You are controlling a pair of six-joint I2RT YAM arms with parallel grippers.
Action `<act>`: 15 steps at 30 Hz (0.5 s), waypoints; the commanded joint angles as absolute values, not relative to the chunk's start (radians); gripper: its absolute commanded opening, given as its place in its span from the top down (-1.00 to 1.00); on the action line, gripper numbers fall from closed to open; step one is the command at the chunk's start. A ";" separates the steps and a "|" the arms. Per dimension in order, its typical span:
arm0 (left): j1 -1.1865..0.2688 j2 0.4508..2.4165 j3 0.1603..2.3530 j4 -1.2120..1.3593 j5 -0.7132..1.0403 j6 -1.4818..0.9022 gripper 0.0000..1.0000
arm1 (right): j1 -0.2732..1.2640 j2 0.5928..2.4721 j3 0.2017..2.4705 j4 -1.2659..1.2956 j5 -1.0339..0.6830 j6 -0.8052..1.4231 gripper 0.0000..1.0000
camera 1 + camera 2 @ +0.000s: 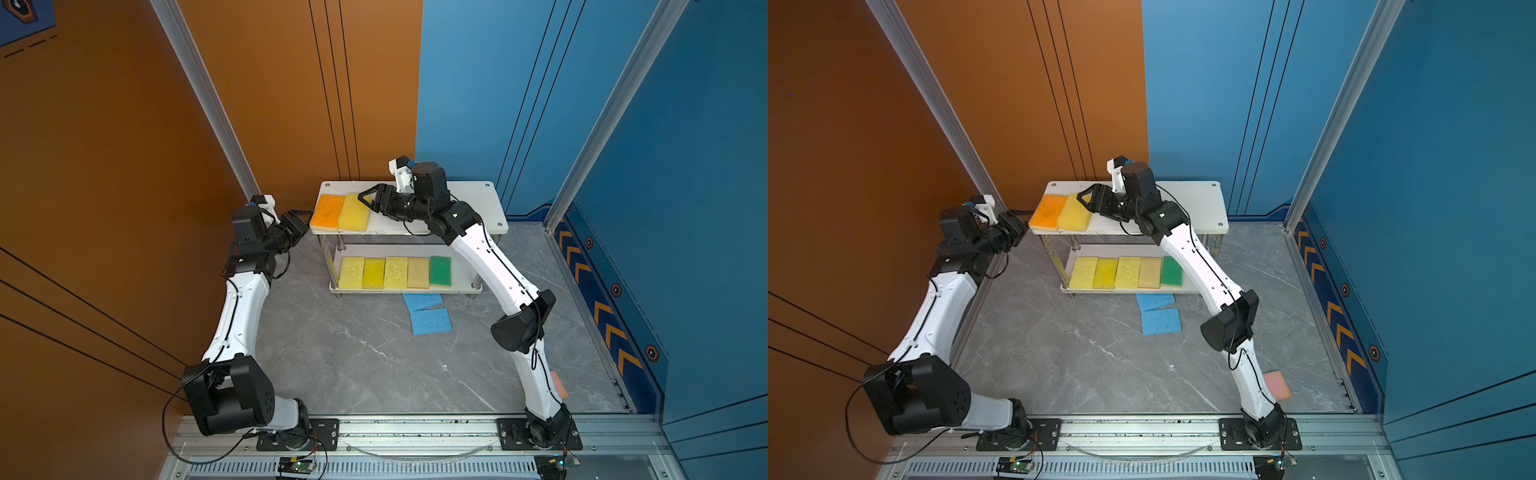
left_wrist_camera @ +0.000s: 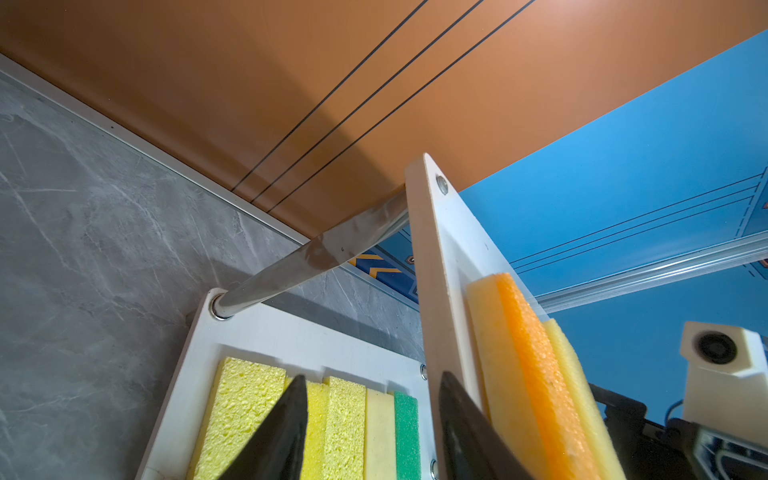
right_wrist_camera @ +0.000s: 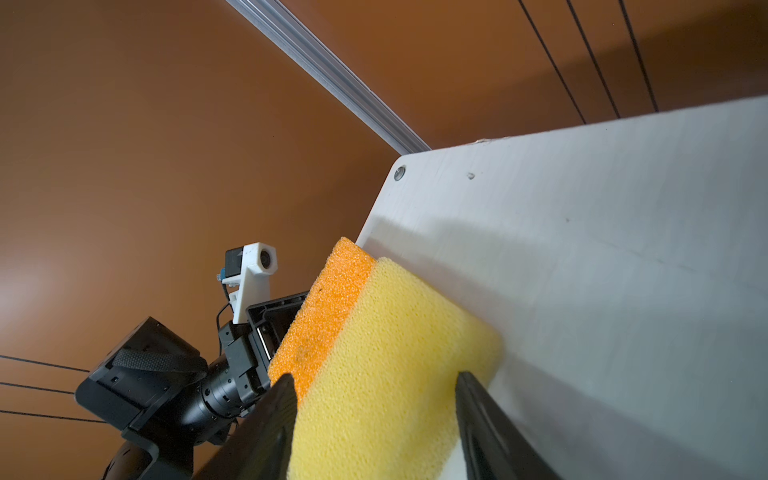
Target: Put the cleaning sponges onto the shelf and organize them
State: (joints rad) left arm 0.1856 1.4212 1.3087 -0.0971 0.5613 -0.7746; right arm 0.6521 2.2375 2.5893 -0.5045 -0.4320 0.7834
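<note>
Right claw (image 3: 374, 376) straddles yellow sponge (image 3: 395, 332) on shelf (image 3: 582, 208), grip unclear; left claw (image 2: 372, 374) part shut.

Pincer (image 3: 374, 376) part open around yellow sponge (image 3: 390, 353), orange sponge (image 3: 328, 307) touching it, white shelf (image 3: 582, 249) beneath

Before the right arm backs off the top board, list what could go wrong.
1. The right gripper straddles the yellow sponge, which touches the orange sponge; retreating could drag either off the front edge of the shelf.
2. The left gripper sits part shut at the shelf's end; a nudge might shift it.
</note>
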 commanded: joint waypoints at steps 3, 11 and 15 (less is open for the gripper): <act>0.172 1.399 1.299 -0.103 0.573 -0.747 -0.03 | 0.647 2.286 2.603 -0.507 -0.451 0.816 -0.26; 0.175 1.401 1.298 -0.110 0.577 -0.742 -0.03 | 0.638 2.291 2.604 -0.491 -0.446 0.819 -0.25; 0.187 1.398 1.287 -0.108 0.577 -0.744 -0.03 | 0.628 2.269 2.592 -0.509 -0.427 0.799 -0.26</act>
State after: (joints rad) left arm 0.1864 1.4212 1.3079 -0.0967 0.5613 -0.7673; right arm 0.6411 2.2547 2.5988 -0.4671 -0.4419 0.8097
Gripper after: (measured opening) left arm 0.516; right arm 0.627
